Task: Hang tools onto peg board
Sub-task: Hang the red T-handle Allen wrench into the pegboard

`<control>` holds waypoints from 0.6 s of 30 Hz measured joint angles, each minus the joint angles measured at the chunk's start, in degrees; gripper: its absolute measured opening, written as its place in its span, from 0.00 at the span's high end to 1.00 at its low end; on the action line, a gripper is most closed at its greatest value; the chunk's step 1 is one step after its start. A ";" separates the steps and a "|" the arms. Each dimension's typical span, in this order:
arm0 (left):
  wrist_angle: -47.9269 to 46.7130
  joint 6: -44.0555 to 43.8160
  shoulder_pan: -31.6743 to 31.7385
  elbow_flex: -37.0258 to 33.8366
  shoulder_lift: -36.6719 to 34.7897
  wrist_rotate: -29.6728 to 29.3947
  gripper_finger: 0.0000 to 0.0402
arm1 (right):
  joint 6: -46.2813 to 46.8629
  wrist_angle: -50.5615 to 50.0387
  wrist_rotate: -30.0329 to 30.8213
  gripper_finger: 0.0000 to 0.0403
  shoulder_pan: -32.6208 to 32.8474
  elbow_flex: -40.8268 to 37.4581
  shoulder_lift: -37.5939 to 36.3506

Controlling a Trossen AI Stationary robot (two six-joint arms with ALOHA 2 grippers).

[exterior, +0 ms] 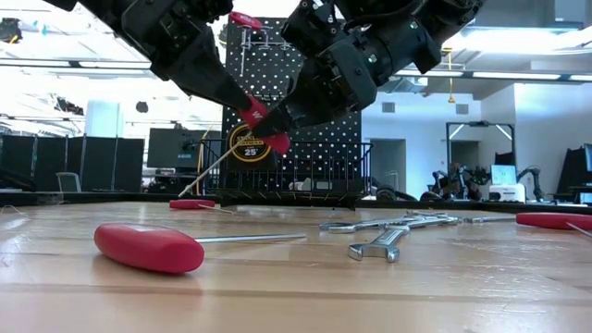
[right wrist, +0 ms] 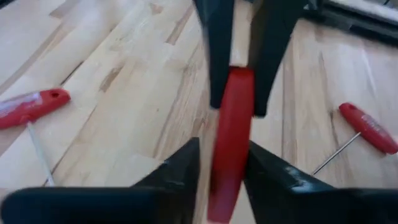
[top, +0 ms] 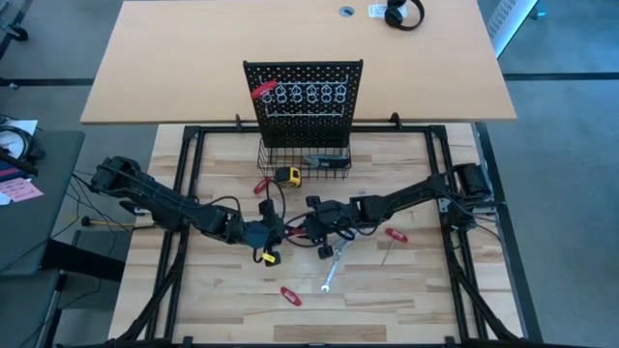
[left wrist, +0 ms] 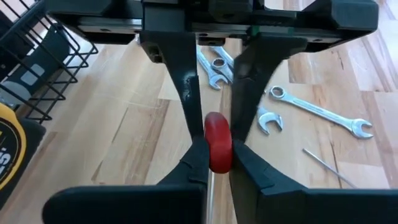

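Observation:
A tool with a red handle (exterior: 264,128) hangs in mid-air over the table's middle, its thin shaft (exterior: 215,166) slanting down. My left gripper (left wrist: 219,163) is shut on one end of the handle. My right gripper (right wrist: 224,163) faces it, open, with a finger on either side of the handle's other end (right wrist: 231,124); a narrow gap shows beside it. The black peg board (top: 303,92) stands upright at the far side and carries one red tool (top: 263,90). The black wire basket (top: 305,159) is at its foot. My left gripper pinches the rounded end of the red handle (left wrist: 217,140) between its two fingers. The fingers come from the table's left, slanting down, roughly along the handle. The tool is lifted clear of the table, handle up and shaft hanging lower.
Silver wrenches (top: 334,263) (left wrist: 317,111) lie on the wood near the grippers. Red-handled tools lie about them (top: 290,295) (top: 397,234) (exterior: 148,248) (right wrist: 367,127) (right wrist: 31,106). A yellow tape measure (top: 287,175) sits by the basket.

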 joint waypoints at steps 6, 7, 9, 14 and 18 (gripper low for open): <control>1.23 -1.16 -1.29 -0.02 0.00 0.02 0.95 | 4.93 -18.37 1.66 0.48 -2.58 -0.02 -3.49; 1.89 -1.34 -1.66 -0.02 -0.01 0.01 0.95 | 7.25 -20.61 1.88 0.46 -2.88 -0.23 -4.22; 3.46 -1.23 -2.65 -0.05 -0.55 -2.23 0.95 | 10.29 -23.06 3.40 0.44 -2.87 -1.89 -5.30; 13.38 9.68 -5.57 -0.07 -5.38 -14.33 0.95 | 13.18 -18.77 12.50 0.47 0.66 -9.23 -7.01; 21.61 22.19 -3.83 -0.07 -10.91 -14.43 0.95 | 12.99 -6.14 16.76 0.53 2.35 -13.80 -7.38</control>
